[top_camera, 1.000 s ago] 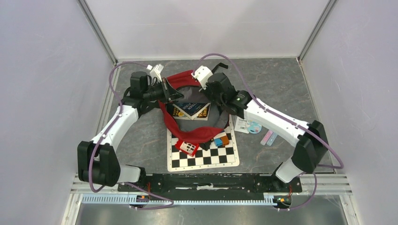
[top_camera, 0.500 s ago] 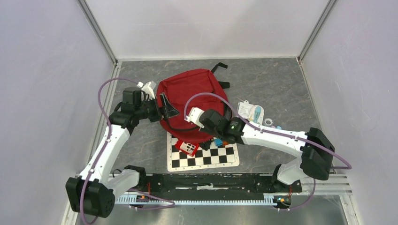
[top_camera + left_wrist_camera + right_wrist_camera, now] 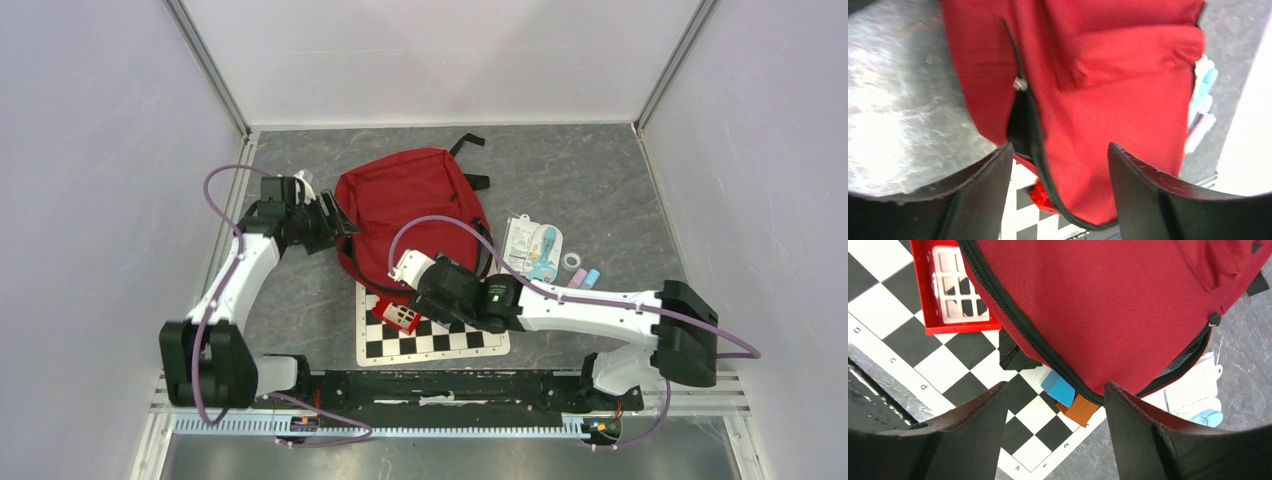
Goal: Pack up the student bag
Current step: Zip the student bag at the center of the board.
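The student bag [image 3: 410, 205], a red backpack, lies flat on the table with its near edge over a chessboard [image 3: 440, 338]. In the left wrist view the bag [image 3: 1108, 100] fills the frame, its black zipper [image 3: 1020, 82] partly undone over a dark gap. My left gripper [image 3: 335, 222] hangs open at the bag's left side, nothing between its fingers [image 3: 980, 192]. My right gripper [image 3: 432, 295] is open over the bag's near edge [image 3: 1108, 305] and the chessboard [image 3: 948, 367], holding nothing.
A red box with a white grid [image 3: 955, 290] lies on the chessboard by the bag's edge. A blue block [image 3: 1058, 388] and an orange block [image 3: 1082, 409] poke out from under the bag. A white packet [image 3: 532, 245] and small pastel items [image 3: 582, 272] lie to the right.
Both grippers let go of the bag's rim, and the bag now lies flat. The left gripper drew back left; the right arm swung down to the bag's near edge.
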Robot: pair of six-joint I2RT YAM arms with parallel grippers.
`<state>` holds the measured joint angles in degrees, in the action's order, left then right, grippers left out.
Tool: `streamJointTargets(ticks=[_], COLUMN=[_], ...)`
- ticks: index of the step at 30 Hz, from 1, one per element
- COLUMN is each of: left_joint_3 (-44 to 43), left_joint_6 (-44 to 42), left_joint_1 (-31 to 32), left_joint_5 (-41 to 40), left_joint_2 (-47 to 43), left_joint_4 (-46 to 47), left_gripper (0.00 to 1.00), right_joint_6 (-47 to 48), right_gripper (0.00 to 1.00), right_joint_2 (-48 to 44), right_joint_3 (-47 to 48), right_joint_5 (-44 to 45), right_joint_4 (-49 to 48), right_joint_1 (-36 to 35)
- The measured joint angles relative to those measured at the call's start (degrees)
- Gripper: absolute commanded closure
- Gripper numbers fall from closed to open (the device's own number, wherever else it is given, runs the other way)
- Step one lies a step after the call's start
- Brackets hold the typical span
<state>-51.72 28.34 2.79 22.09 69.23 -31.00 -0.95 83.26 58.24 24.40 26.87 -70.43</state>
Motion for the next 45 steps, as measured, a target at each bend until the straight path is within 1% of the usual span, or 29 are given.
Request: streamJointTargets(ticks=[2,7,10,15,19,25,27,32,34,36,41,45], left_joint_3=[-2.58,-6.82,-7.26,-7.48,-8.96,-9.79,-9.79,-9.81,-9.81,-9.81,-9.51,-6.60], left_joint_6=[-1.07,-2.23,-2.23,-2.08,-1.79,-0.85,-0.63,0.15,0.39,0.76,1.03,1.81], left_joint_1=[-1.90,-5.64,-5.86,-5.77,-5.77,-5.77,-5.77,-5.77,-5.77,-5.77,-5.77,-5.77], left_joint_5=[-0.72,-1.25,-0.52,1.66,3.34,4.61,5.44,7.41,8.20,8.66,9.42,9.49], left_joint_2=[4.98,14.14,18.29,22.01,25.00,27.32,27.80,28.92,29.35,29.77,29.75,26.71], left_joint_4=[-0.11,0.63,2.51,5.09,7.02,8.98,9.88,11.72,12.13,12.37,13.18,14.62], left_gripper=[0.33,0.36,0.41,0.50,0.61,0.71,0.74,0.77,0.85,0.89,0.94,0.98], right_joint_6=[-1.20,-3.96,-5.09,-5.88,-6.88,-9.70,-10.86,-13.09,-13.49,-13.81,-14.34,-14.47], right_gripper=[0.16,0.08,0.07,0.06,0.07,0.03,0.03,0.03,0.03,0.03,0.03,0.04], right_joint_2=[-2.01,-7.54,-8.61,-8.52,-8.26,-7.15,-6.88,-5.46,-4.79,-4.31,-3.87,-3.04], right_joint_3=[-0.02,0.00,0.46,1.46,1.55,1.55,1.55,1.75,2.05,2.38,2.93,3.91], right_joint_5=[-0.28,-1.95,-2.05,-2.05,-1.99,-1.97,-2.36,-4.44,-5.14,-5.77,-6.88,-7.74], right_joint_4=[-0.52,-3.21,-3.96,-4.13,-4.13,-4.07,-4.04,-4.00,-3.91,-3.89,-3.87,-3.74], right_joint_1=[0.02,0.04,0.07,0.74,1.64,3.85,5.66,12.31,14.38,15.69,17.25,17.31])
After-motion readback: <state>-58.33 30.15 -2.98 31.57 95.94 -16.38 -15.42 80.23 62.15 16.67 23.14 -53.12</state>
